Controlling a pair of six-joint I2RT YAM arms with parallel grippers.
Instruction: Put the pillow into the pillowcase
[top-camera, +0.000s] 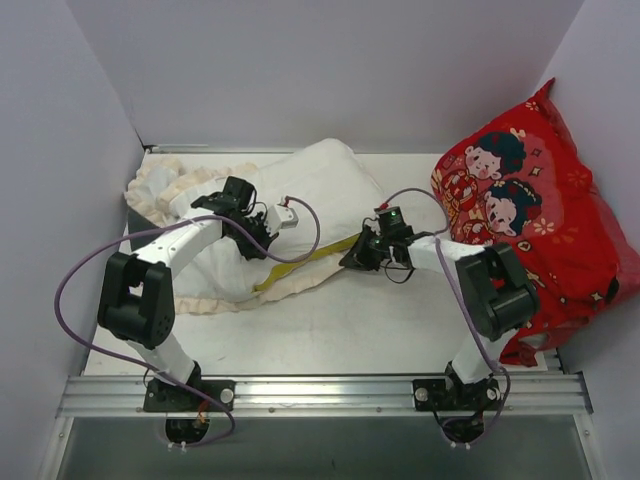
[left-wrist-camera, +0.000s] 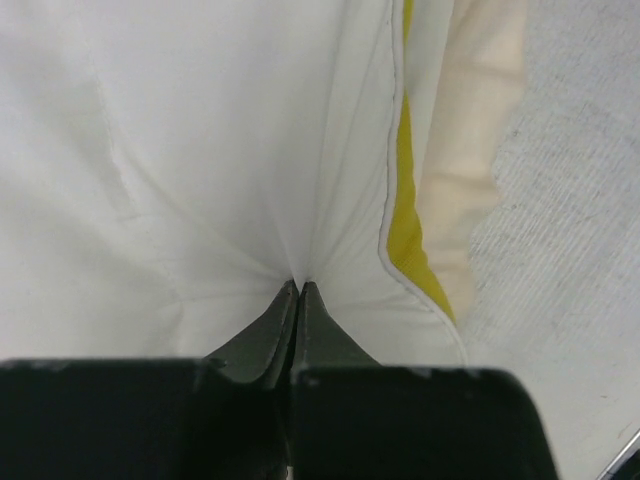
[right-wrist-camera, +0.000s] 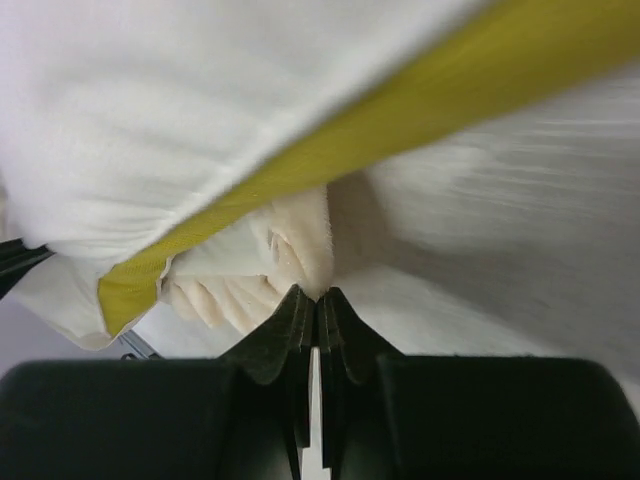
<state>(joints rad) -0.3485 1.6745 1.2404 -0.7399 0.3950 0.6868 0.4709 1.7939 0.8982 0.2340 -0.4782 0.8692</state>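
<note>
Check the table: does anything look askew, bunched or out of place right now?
Nothing spilled or damaged. The pillow lies slanted on the pillowcase; the case's frill is bunched beneath its yellow edge, where the right gripper pinches it. The left gripper pinches the pillow. The red cushion leans tilted against the right wall.

From above and behind the arm bases we looked down over the whole table (top-camera: 350, 320). Our wrist cameras sighted along the left gripper (left-wrist-camera: 298, 288) and right gripper (right-wrist-camera: 315, 296), almost against the pillowcase (top-camera: 165, 190). All three views shared the yellow strip (top-camera: 320, 254) of the pillow (top-camera: 320, 170).
</note>
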